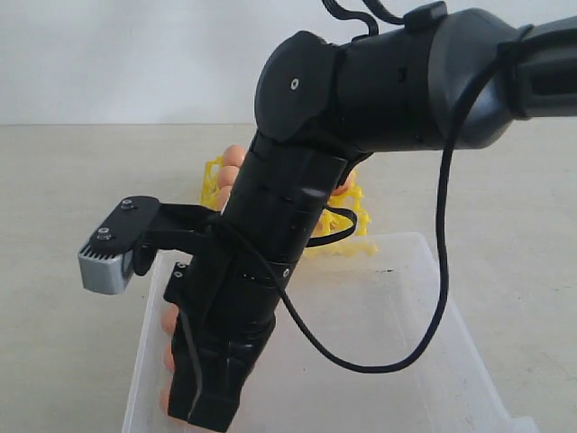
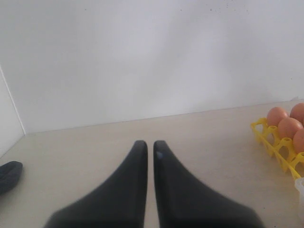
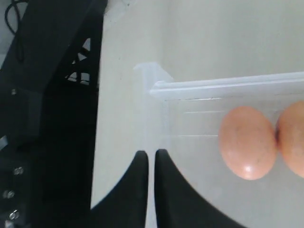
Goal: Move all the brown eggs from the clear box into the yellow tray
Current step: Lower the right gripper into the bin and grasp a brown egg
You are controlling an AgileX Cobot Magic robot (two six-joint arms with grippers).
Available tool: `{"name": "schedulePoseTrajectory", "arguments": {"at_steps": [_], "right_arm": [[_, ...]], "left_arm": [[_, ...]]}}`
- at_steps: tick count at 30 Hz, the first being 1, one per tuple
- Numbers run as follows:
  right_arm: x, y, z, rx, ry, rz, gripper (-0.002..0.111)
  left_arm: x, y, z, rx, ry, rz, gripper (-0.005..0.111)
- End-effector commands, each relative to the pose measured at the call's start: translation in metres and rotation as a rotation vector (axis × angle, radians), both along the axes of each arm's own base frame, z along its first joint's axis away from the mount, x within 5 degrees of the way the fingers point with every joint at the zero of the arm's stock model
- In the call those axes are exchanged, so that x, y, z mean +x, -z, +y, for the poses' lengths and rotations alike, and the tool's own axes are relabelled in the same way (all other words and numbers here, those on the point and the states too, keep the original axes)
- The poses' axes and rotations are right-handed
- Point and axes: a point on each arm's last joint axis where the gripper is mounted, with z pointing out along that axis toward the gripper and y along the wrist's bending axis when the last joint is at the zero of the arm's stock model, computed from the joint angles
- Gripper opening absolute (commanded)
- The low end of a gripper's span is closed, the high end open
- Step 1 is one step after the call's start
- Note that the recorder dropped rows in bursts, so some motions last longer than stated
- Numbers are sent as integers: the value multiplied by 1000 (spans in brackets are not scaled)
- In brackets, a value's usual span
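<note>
In the exterior view my right arm reaches down into the left end of the clear box [image 1: 401,238], and its gripper [image 1: 204,413] is low by the near left corner. Brown eggs [image 1: 169,317] peek out from behind it along the left wall. In the right wrist view the right gripper [image 3: 151,155] is shut and holds nothing, beside two brown eggs [image 3: 247,142] on the floor of the clear box [image 3: 213,86]. The yellow tray [image 1: 359,209] stands behind the box, mostly hidden, with eggs [image 1: 233,155] in it. My left gripper [image 2: 150,144] is shut and holds nothing, above bare table, with the yellow tray [image 2: 265,133] and its eggs [image 2: 277,115] off to one side.
The black arm covers much of the tray and the box's left half in the exterior view. A grey wrist camera [image 1: 109,258] juts out past the box's left rim. A dark grey object [image 2: 9,174] lies at the edge of the left wrist view. A white wall backs the beige table.
</note>
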Motion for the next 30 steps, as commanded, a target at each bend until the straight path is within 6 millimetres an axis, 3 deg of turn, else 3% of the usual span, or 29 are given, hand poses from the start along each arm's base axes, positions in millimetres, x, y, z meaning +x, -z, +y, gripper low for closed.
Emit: {"name": "schedulePoseTrajectory", "arguments": {"at_steps": [1, 5, 10, 12, 16, 24, 30], "right_arm": [[-8, -4, -5, -26, -56, 54, 1], [-4, -3, -3, -11, -41, 18, 12], [9, -2, 3, 55, -25, -159, 45], [18, 0, 7, 81, 19, -241, 51], [27, 11, 15, 87, 69, -311, 50], [24, 64, 25, -71, -60, -312, 50], [25, 77, 24, -137, -57, -319, 50]], "left_arm": [[0, 1, 0, 0, 6, -3, 4], [0, 1, 0, 0, 6, -3, 4], [0, 1, 0, 0, 6, -3, 4], [0, 1, 0, 0, 6, -3, 4], [0, 1, 0, 0, 6, -5, 4], [0, 1, 0, 0, 6, -5, 4], [0, 1, 0, 0, 6, -3, 4]]}}
